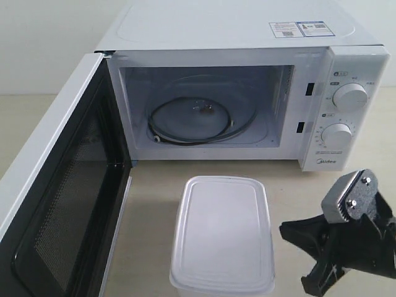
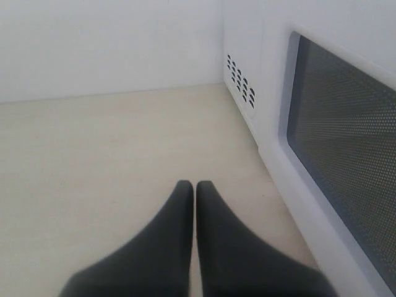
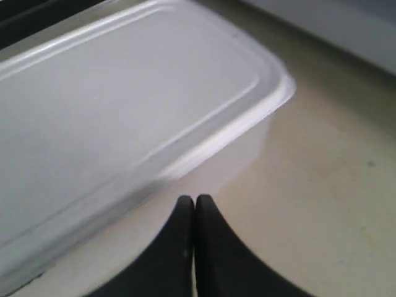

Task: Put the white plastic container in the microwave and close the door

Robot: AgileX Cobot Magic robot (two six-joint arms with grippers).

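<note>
The white plastic container (image 1: pixel 223 235) stands lid-up on the table just in front of the microwave (image 1: pixel 247 31), whose cavity is open with the glass turntable (image 1: pixel 201 117) inside. The door (image 1: pixel 68 204) is swung wide to the left, black mesh inner face showing. My right gripper (image 1: pixel 286 230) is shut and empty, low at the container's right side; in the right wrist view its tips (image 3: pixel 195 199) sit a little short of the container (image 3: pixel 124 99). My left gripper (image 2: pixel 195 185) is shut and empty over bare table beside the door's outer window (image 2: pixel 346 154). It is hidden in the exterior view.
Two round dials (image 1: pixel 349 97) (image 1: pixel 337 135) are on the microwave's right panel. Side vents (image 2: pixel 241 80) show past the door. The beige table (image 1: pixel 148 204) runs between the open door and the container. A pale wall stands behind.
</note>
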